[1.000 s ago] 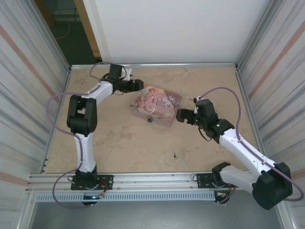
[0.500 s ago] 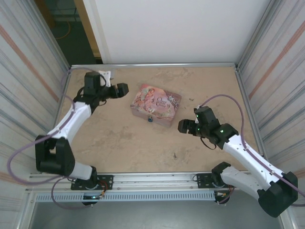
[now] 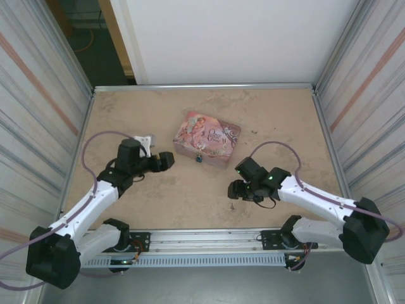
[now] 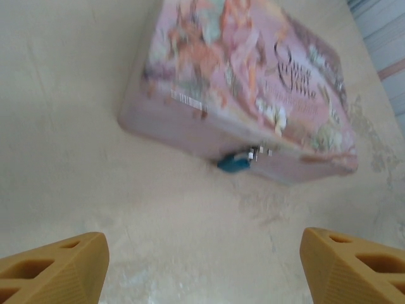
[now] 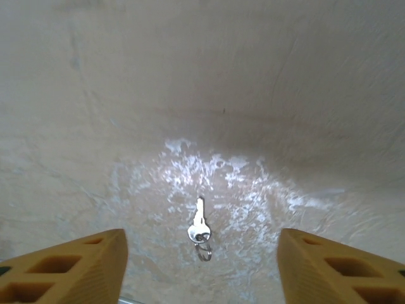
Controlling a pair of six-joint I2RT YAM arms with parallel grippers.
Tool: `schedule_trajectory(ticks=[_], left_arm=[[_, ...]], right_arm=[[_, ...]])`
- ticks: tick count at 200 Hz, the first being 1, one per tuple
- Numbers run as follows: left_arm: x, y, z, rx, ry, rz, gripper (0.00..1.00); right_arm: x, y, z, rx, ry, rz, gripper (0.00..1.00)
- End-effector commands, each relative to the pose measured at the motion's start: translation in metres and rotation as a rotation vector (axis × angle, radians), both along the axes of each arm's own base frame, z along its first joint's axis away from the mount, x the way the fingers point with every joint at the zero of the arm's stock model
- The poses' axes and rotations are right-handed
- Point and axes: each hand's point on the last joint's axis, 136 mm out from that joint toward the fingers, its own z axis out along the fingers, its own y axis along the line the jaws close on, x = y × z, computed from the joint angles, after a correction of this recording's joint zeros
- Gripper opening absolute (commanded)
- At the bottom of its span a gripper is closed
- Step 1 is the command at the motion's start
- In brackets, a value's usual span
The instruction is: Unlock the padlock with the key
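Your R gripper (image 5: 201, 266) closing, fingers partly open, empty, hovering over key (image 5: 199, 227). Key flat on table (image 3: 158, 196), ring end toward cam. Your L gripper (image 4: 202, 272) released, empty, facing pink tin (image 4: 240, 82). Padlock (image 4: 235, 163) hangs at tin's front clasp. Key well apart from padlock, nearer arm bases.

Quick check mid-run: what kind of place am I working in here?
Probably a lab robot cell, not a home: a beige tabletop boxed in by ribbed grey side panels and a plain white back board, with an aluminium rail along the near edge.
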Motion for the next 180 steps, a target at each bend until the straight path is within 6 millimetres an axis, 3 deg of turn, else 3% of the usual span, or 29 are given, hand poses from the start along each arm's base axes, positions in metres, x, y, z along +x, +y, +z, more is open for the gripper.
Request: schedule_trajectory(ticks=[1,58,180], left_arm=[[-0.002,-0.005,-0.003,-0.049,0.007,0.056,0.80],[-0.001,-0.010,-0.016,-0.051,0.030,0.058,0.80],[0.000,-0.008,-0.014,-0.013,0.031,0.050,0.81]], right_arm=[[-0.009,0.009,-0.013,0.006,0.062,-0.036,0.55],[-0.026,0.013,-0.033,-0.072,0.156,-0.011,0.38],[-0.033,0.016,-0.045,-0.113,0.197,-0.004,0.26]])
